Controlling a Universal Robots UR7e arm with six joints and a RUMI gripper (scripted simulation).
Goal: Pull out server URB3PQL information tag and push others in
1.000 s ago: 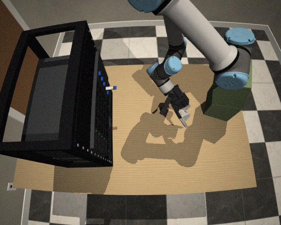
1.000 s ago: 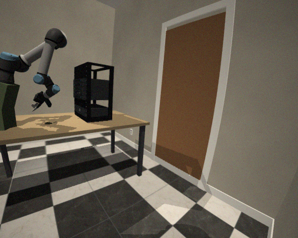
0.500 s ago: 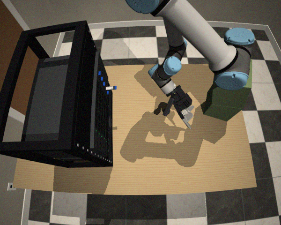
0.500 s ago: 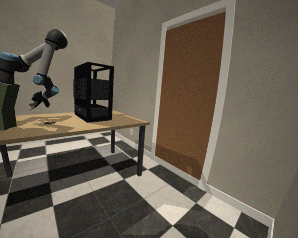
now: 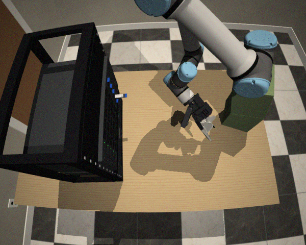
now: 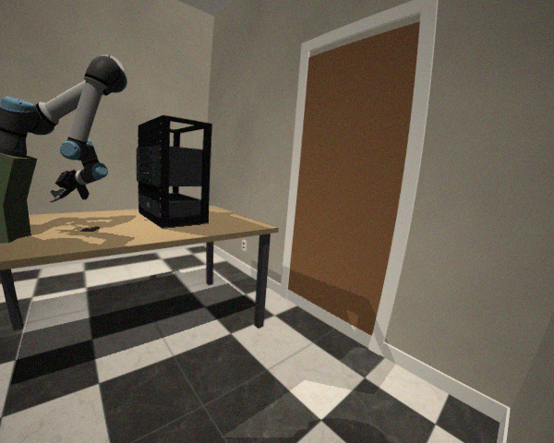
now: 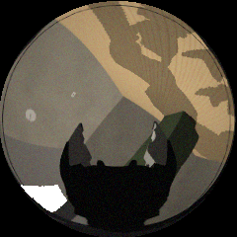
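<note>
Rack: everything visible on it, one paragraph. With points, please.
The rack [image 5: 85, 66] [image 6: 165, 172] is a black, open-sided frame, metal by its look, upright on the wooden table [image 5: 161, 195] [image 6: 239, 229]. Dark gear fills its middle and bottom; the top is open. Its front faces the arm's side and shows small green lights and a column of blue-ended tags. One tag [image 5: 119, 96] sticks out, showing white; the others look in. The print is unreadable. Nothing but the table is seen touching the rack; the gripper [image 5: 198, 132] [image 6: 68, 196] [image 7: 118, 122] is well away.

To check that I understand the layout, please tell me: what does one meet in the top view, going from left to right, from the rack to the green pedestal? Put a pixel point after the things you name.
Rack [image 5: 88, 87] [image 6: 165, 172], pulled-out tag [image 5: 119, 96], gripper [image 5: 198, 131] [image 6: 68, 195] [image 7: 118, 122], green pedestal [image 5: 243, 113] [image 6: 3, 200] [image 7: 183, 133].
</note>
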